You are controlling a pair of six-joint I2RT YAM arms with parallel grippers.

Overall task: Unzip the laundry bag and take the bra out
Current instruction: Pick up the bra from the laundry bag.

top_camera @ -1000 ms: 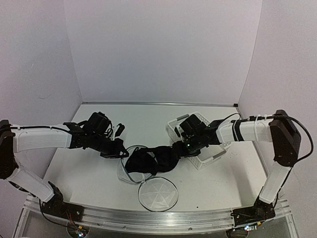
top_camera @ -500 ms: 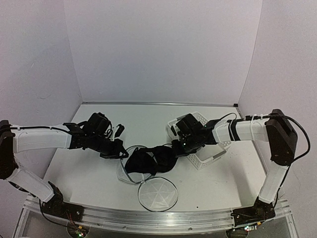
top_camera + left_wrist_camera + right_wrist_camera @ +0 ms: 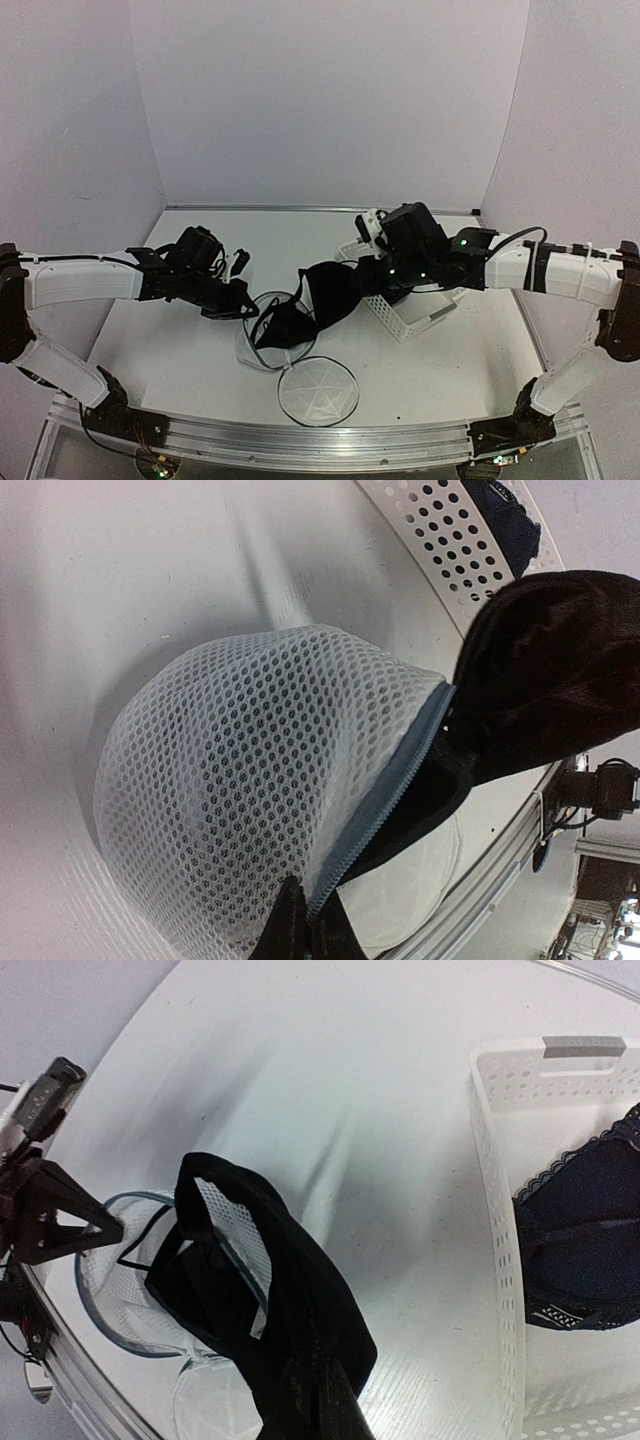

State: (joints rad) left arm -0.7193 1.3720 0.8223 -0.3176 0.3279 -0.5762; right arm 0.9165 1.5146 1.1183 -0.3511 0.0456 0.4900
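Observation:
The laundry bag [image 3: 250, 345] lies open on its side at table centre, its round lid panel [image 3: 318, 392] flat in front of it. My left gripper [image 3: 247, 310] is shut on the bag's mesh rim beside the grey zipper [image 3: 385, 810]; the fingertips [image 3: 290, 930] pinch the mesh [image 3: 250, 770]. The dark bra [image 3: 322, 292] stretches up and rightward from the bag's mouth. My right gripper [image 3: 364, 277] is shut on the bra's upper end. In the right wrist view the bra [image 3: 290, 1300] hangs from my gripper [image 3: 340, 1415], its lower end still over the bag [image 3: 110, 1260].
A white perforated basket [image 3: 412, 322] stands right of the bag, under my right arm; it holds another dark lace-edged garment [image 3: 585, 1250]. The basket's wall [image 3: 440, 530] shows past the bag in the left wrist view. The table's metal front rail runs close to the lid panel.
My right gripper has shut on the bra and risen up and to the right, drawing the bra out of the bag's mouth. The left gripper has kept its hold on the bag.

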